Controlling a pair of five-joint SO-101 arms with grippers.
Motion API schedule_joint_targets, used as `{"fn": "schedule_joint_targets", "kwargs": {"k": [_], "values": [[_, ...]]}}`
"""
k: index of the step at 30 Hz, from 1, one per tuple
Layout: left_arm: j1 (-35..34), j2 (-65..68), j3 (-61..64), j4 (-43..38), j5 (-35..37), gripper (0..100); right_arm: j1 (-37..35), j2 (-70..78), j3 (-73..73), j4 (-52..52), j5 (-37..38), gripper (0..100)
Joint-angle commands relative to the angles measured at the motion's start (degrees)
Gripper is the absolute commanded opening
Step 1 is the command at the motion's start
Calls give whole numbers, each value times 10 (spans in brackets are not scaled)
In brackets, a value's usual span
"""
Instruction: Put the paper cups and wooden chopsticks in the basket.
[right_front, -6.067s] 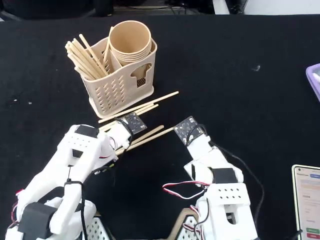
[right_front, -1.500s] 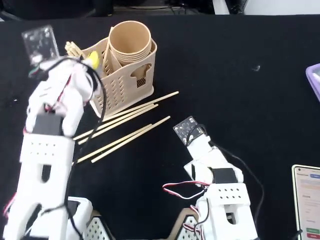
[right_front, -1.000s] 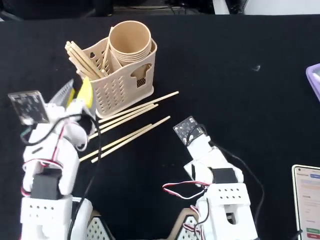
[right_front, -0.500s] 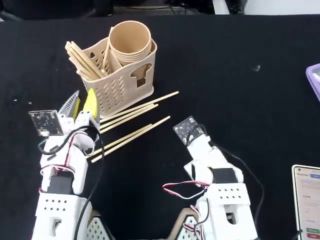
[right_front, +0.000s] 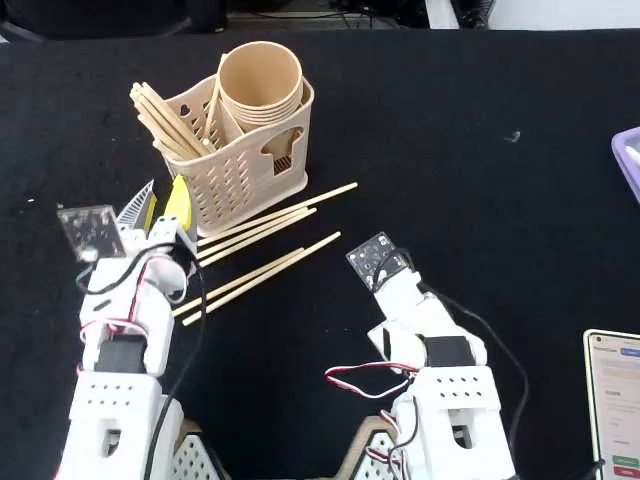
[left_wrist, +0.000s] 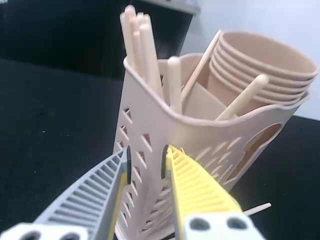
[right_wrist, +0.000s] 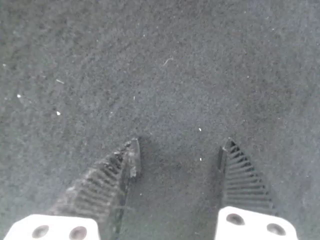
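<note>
On the black surface (right_front: 480, 200) the left arm has drawn back from above the basket (right_front: 245, 165) and now stands raised, just beside its near corner; the right arm has not moved. This looks like one delivery finished and the next pick about to begin. The left claw (right_front: 160, 205) is empty, its fingers a little apart; the right claw (right_wrist: 180, 145) is also apart, over bare cloth. The paper cups (right_front: 260, 80) sit stacked in one compartment of the basket, a bundle of wooden chopsticks (right_front: 165, 118) leans in the other; several loose chopsticks (right_front: 265, 240) lie on the surface between basket and arms, so the task is not complete.
</note>
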Motion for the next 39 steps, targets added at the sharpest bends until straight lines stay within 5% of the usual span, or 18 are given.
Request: {"fn": "schedule_joint_targets", "kwargs": {"k": [1, 9, 19, 25, 34, 39], "values": [[5, 105, -100, 0, -5, 134, 6, -13, -2, -11, 1, 254], [0, 182, -153, 4, -6, 134, 6, -13, -2, -11, 1, 254], [-6, 108, -98, 7, -55, 133, 6, -13, -2, -11, 1, 254], [41, 11, -74, 114, -56, 134, 6, -13, -2, -11, 1, 254], [72, 94, -55, -15, -58, 134, 6, -13, -2, -11, 1, 254], [22, 228, -122, -40, -58, 134, 6, -13, -2, -11, 1, 254]]}}
